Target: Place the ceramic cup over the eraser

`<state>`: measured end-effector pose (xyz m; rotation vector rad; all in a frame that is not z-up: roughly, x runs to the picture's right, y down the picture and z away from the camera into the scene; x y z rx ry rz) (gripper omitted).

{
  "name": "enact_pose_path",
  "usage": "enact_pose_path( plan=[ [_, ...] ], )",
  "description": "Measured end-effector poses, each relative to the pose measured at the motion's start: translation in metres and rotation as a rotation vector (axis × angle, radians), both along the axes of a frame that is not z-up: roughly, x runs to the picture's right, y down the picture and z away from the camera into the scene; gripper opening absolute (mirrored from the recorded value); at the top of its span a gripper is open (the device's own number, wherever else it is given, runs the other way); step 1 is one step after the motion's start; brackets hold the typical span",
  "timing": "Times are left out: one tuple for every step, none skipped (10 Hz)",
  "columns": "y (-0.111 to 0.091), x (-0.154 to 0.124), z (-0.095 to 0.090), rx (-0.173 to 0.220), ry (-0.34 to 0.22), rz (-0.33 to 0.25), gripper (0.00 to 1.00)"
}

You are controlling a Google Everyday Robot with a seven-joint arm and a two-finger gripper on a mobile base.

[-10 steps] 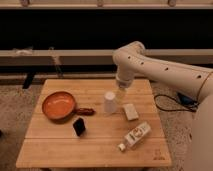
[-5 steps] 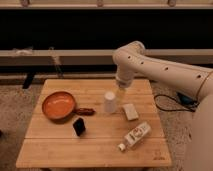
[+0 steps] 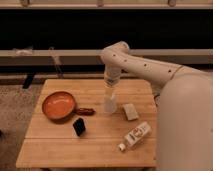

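The white ceramic cup (image 3: 110,106) stands upright near the middle of the wooden table (image 3: 60,145). My gripper (image 3: 110,94) hangs straight down from the white arm, well above the cup and not touching it. The black eraser (image 3: 79,126) stands on the table to the front left of the cup, about a hand's width from it and apart from the gripper.
An orange pan (image 3: 59,105) with a dark handle lies left of the cup. A pale beige block (image 3: 131,111) lies just right of the cup. A white labelled bottle (image 3: 136,135) lies on its side at the front right. The arm's bulk fills the right side.
My gripper has moved left from beside the cup to directly above it and come down slightly, still well clear of it. The cup, eraser and other objects have not moved.
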<state>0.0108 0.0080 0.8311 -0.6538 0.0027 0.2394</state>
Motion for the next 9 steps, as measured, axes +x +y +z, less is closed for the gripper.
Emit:
enact_pose_path(
  plan=[
    [0.006,-0.011,0.016,-0.027,-0.01,-0.021,0.8],
    [0.012,-0.015,0.027,-0.052,-0.013,-0.043,0.8],
    [0.017,-0.02,0.035,-0.087,-0.012,-0.079,0.8],
    [0.018,-0.018,0.037,-0.109,-0.002,-0.102,0.8],
    [0.018,-0.016,0.037,-0.117,0.003,-0.11,0.8],
    [0.016,-0.009,0.032,-0.123,0.004,-0.116,0.8],
    [0.016,-0.007,0.03,-0.126,0.004,-0.12,0.8],
    [0.016,-0.004,0.027,-0.129,0.004,-0.123,0.8],
    [0.017,0.001,0.024,-0.133,0.005,-0.123,0.8]
  ],
)
